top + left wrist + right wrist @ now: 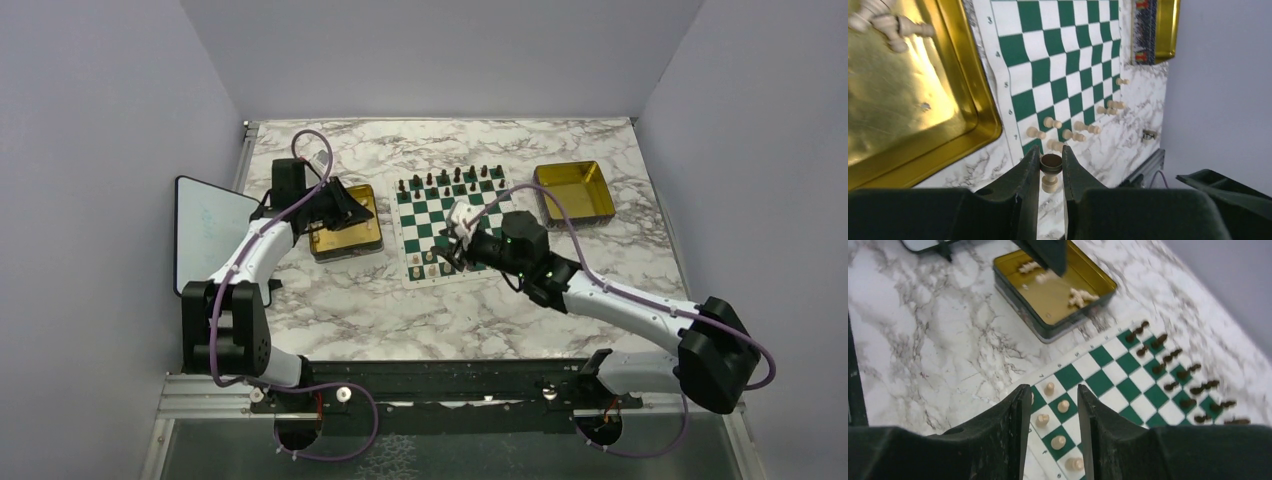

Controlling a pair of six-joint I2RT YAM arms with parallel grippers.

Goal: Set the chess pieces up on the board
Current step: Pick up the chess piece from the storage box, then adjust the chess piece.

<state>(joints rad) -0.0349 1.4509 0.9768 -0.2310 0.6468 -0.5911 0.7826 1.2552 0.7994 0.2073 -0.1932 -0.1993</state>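
My left gripper (1051,156) is shut on a cream pawn (1050,183), pinching its round base, which faces the camera. In the top view that gripper (338,208) hovers over the left gold tray (347,244), where more cream chess pieces (889,26) lie. The green-and-white board (452,218) has several cream chess pieces (1063,406) standing at its near-left corner. My right gripper (1054,391) hangs open above that corner, with nothing between its fingers and the pieces well below them. Dark pieces (1173,365) fill the far rows.
A second gold tray (574,190) sits right of the board. A small whiteboard is at the table's left edge. Grey walls close in the marble table on three sides. The left tray (1018,290) stands close beside the board's left border.
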